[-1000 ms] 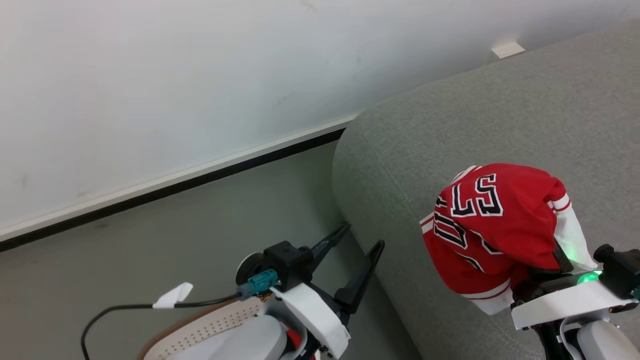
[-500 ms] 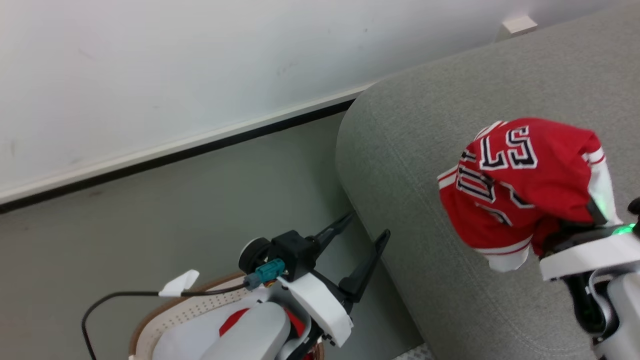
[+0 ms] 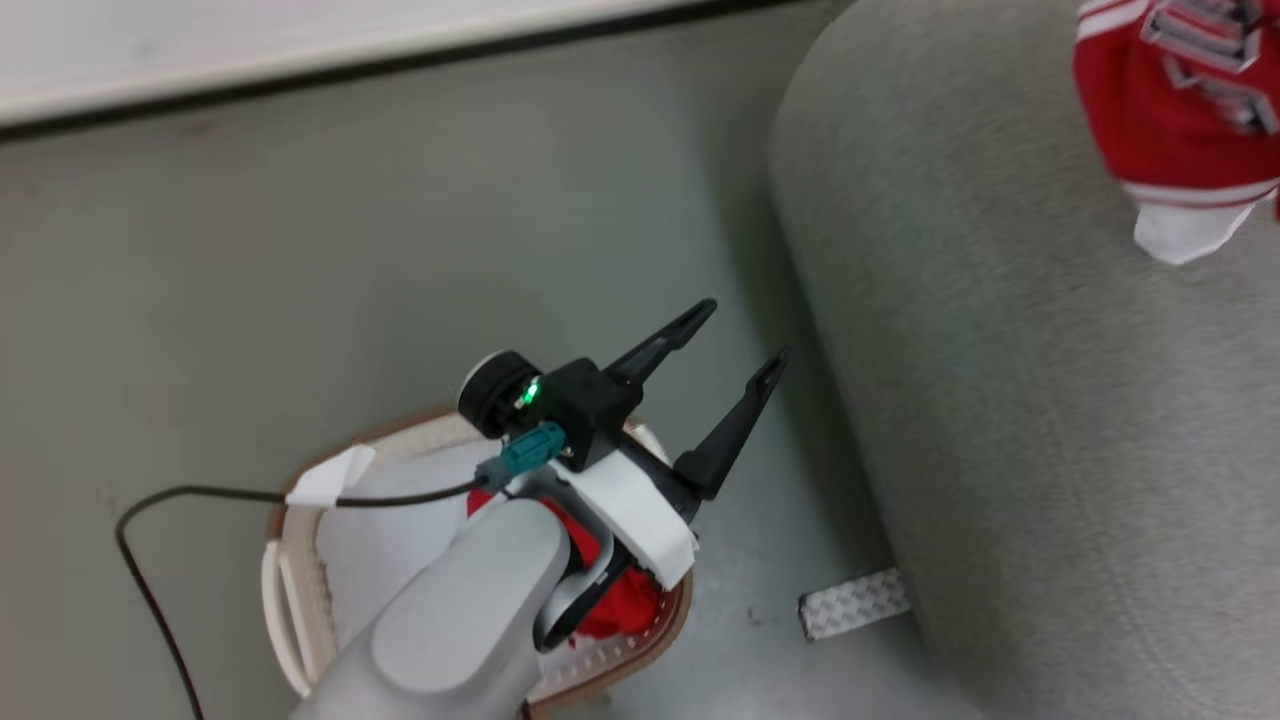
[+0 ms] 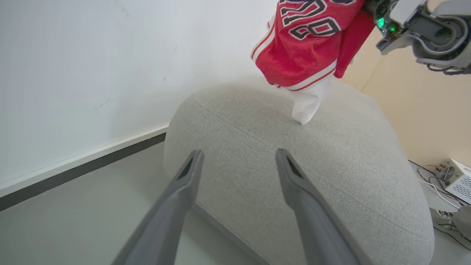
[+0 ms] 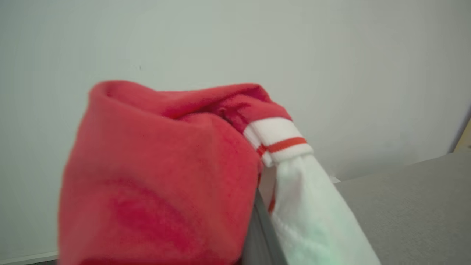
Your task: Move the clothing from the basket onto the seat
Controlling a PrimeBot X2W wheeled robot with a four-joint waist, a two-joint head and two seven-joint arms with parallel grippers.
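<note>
**Head view.** The red jersey with white trim and black-and-white lettering [image 3: 1170, 110] hangs at the upper right over the large light-grey fabric seat [image 3: 1050, 400], its white end dangling free. The plain red garment [image 3: 625, 605] lies in the oval cream-white perforated plastic basket with a brown rim [image 3: 290, 600], on the floor beside the seat, next to a flat white sheet [image 3: 390, 540]. The left gripper [image 3: 745, 330] hovers above the basket, its 2 dark fingers spread wide and empty. Its forearm covers much of the basket, and a black cable [image 3: 150, 560] loops past the rim. A reach down could lift the sheet along with the garment or catch the cable. A ribbed metal strip [image 3: 855, 603] lies on the floor between basket and seat.

**Left wrist view.** The jersey hangs over the wall side of the seat's top. Whether its white end touches the fabric I cannot tell. Let go there, it may slip down the rounded edge towards the wall. The right gripper [image 4: 369, 7] holds up the cloth. A white vented box [image 4: 456, 176] with wires stands on the floor, well apart.

**Right wrist view.** Cloth hangs from the gripper and 1 grey finger [image 5: 259, 235] shows. Whether the jaws pinch the jersey I cannot tell. The cloth may cling to the fingers at release and be dragged back off the seat.
</note>
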